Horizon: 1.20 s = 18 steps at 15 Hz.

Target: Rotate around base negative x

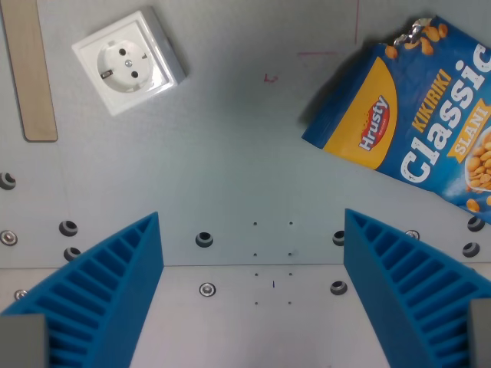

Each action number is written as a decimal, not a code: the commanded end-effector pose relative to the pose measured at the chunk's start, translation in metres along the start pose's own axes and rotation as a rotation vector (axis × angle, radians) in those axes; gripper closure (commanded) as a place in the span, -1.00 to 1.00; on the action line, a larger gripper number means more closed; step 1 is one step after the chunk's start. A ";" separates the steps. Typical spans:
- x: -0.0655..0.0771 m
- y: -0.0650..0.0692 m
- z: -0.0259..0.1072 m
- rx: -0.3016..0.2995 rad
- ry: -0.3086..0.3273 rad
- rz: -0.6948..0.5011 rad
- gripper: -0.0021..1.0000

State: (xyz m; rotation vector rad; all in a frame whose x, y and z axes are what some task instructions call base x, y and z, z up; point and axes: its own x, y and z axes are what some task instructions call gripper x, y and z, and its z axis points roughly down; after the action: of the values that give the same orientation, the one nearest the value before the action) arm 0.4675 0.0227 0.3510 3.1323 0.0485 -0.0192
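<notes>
**Empty gripper hangs over the plate, a pure wrist turn ahead**

The task names no object to handle; its own thing is the gripper (253, 295) itself, which fills the bottom of the wrist view. Its two blue ribbed fingers (107, 295) stand spread wide, one at about 7 o'clock and the other at about 5 o'clock, with nothing between them but the bare grey table (245, 153) and its rows of bolt holes. They touch nothing that I can see.

My reading is that the rotation is either just starting or mid-way; one view cannot tell me how far the tilt has gone. The next move calls for turning the tool about the base's x axis in the negative sense, keeping the fingers clear of the surface as the angle changes.

Further out, a white wall socket (129, 60) lies at 11 o'clock, with a pale wooden strip (32, 73) just beyond it at 10 o'clock. A blue peanut bag (418, 115) lies tilted at 2 o'clock, well apart from both fingers.
</notes>
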 end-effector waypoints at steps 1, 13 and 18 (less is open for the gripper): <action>0.000 0.000 -0.002 -0.013 0.003 0.000 -1.00; 0.000 0.000 -0.002 -0.173 -0.002 0.002 -1.00; 0.000 0.000 -0.002 -0.240 -0.005 0.003 -1.00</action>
State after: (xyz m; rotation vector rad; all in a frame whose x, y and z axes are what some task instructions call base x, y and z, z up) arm 0.4680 0.0198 0.3510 3.0583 0.0683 -0.0134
